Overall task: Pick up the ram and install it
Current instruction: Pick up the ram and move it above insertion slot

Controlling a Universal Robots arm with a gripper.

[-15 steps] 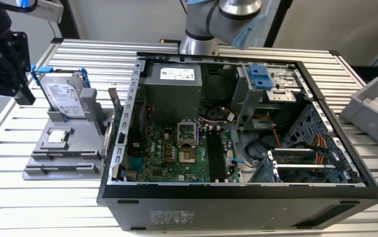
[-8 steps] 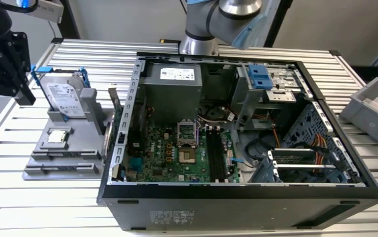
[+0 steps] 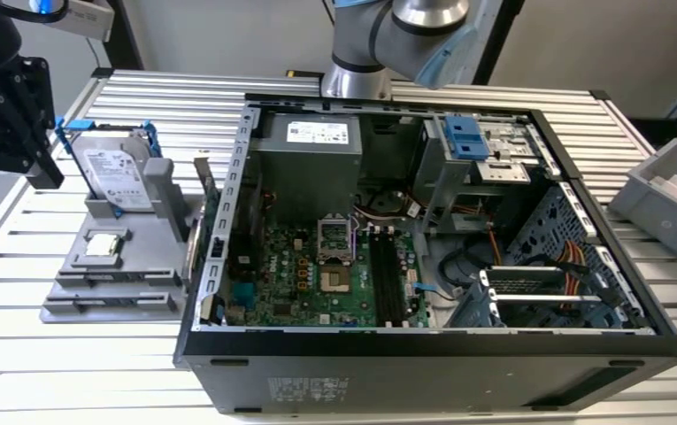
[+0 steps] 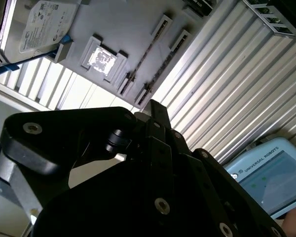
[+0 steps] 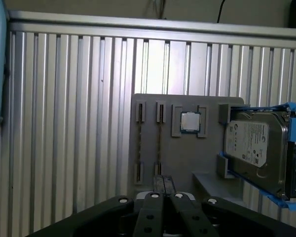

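In the exterior view my gripper (image 3: pixel 38 168) is a black block hanging at the far left, above and beside the grey holder (image 3: pixel 79 266). In both wrist views the fingers (image 5: pixel 158 183) meet tip to tip, so the gripper (image 5: pixel 163 179) is shut with nothing seen between them. Its tip (image 4: pixel 156 109) points toward the holder's two long slots. Thin dark strips (image 5: pixel 159 143) (image 4: pixel 147 55) lie in those slots. I cannot tell whether either is the ram. The motherboard's long black slots (image 3: pixel 386 276) lie in the open computer case (image 3: pixel 433 345).
On the holder a silver hard drive in a blue frame (image 3: pixel 119 173) stands upright, with a small square chip (image 3: pixel 104 243) beside it. The arm's base (image 3: pixel 368 44) rises behind the case. A grey bin (image 3: pixel 674 199) stands at the exterior view's right. A tablet (image 4: pixel 266 177) lies nearby.
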